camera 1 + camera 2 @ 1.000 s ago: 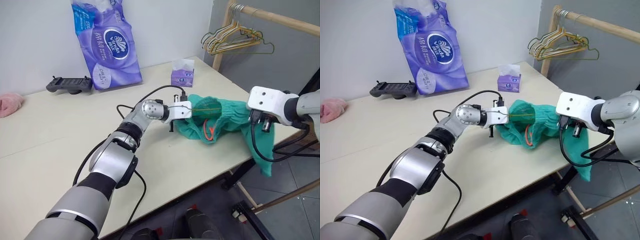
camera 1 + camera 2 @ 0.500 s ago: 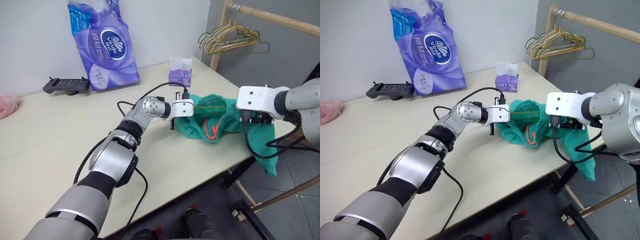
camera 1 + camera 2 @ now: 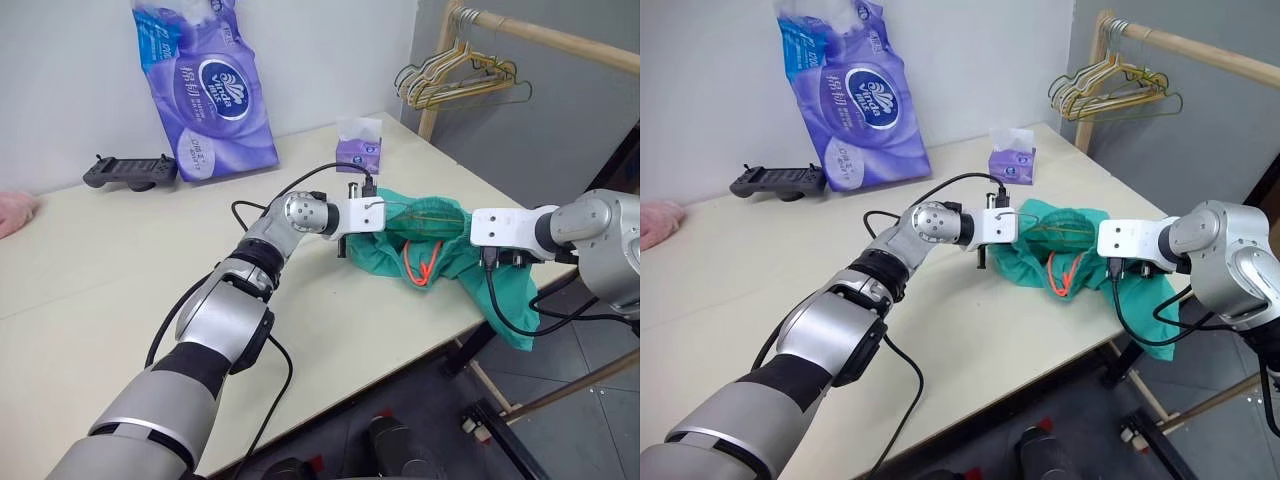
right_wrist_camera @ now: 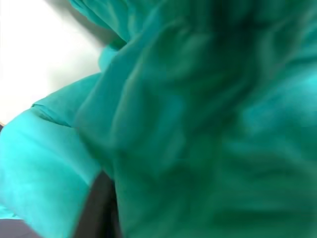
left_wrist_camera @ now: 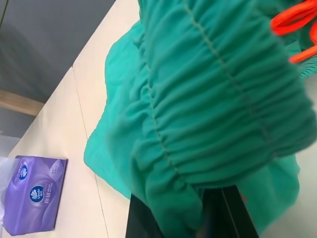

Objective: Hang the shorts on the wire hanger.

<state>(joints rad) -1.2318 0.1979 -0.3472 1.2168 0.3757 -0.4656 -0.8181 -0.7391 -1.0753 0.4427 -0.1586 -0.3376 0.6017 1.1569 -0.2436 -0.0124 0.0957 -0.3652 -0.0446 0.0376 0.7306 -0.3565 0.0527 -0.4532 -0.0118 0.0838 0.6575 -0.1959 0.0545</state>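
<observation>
A pale bench (image 3: 120, 270) carries everything. Leaning against the wall at its back is the largest thing, a purple plastic pack (image 3: 205, 85) of paper rolls with a dark oval logo and white script; the lettering and the characters beside it are too small to read. To the right of the bench a wooden rack (image 3: 540, 30) holds a bunch of pale hangers (image 3: 455, 80) on its rail.

The shorts (image 3: 430, 250), teal-green, lie bunched at the bench's right edge, one leg drooping over it toward the floor. Their orange drawstring (image 3: 420, 262) loops out at the front. Across the gathered waistband runs a thin wire line that may be the hanger (image 3: 425, 212); most of it is hidden in the fabric.

The left gripper (image 5: 198, 218) is pressed together, pinching the shorts' waistband at their left end. The right gripper (image 3: 1130, 265) sits against the shorts' right end with cloth bunched over its fingers; whether it is spread or pinching cannot be told.

A black game controller (image 3: 125, 170) lies by the wall, left of the pack. A small purple tissue box (image 3: 360, 150), a white tissue standing out of its top, rests just behind the shorts; its print is unreadable. A pink cloth (image 3: 15, 212) sits at the bench's far left.
</observation>
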